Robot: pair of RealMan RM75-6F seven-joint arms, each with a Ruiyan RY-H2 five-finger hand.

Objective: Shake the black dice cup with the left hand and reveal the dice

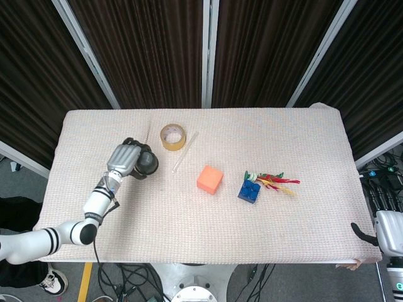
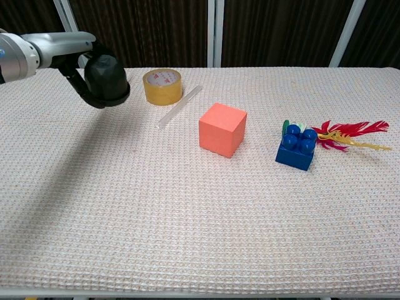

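While the left arm reaches in from the near-left corner of the table, its forearm slants up and away toward the far-left part of the surface, and the left hand holds the black dice cup there. In the chest view the dark fingers wrap around the cup's side and rim from the left, so the grip is closed on it; the cup is upside down, its rounded base uppermost and its mouth turned down, and it seems lifted off the cloth, though contact cannot be settled. No dice can be made out.

Just right of the cup stands a roll of yellow tape, and a clear stick lies slanting beside the roll. Nearer the middle sits an orange cube, and well to its right a blue toy brick touches a bunch of red and yellow feathers.

At the near-right edge of the head view the right hand shows only in part, off the table; whether its fingers are open or closed cannot be told.
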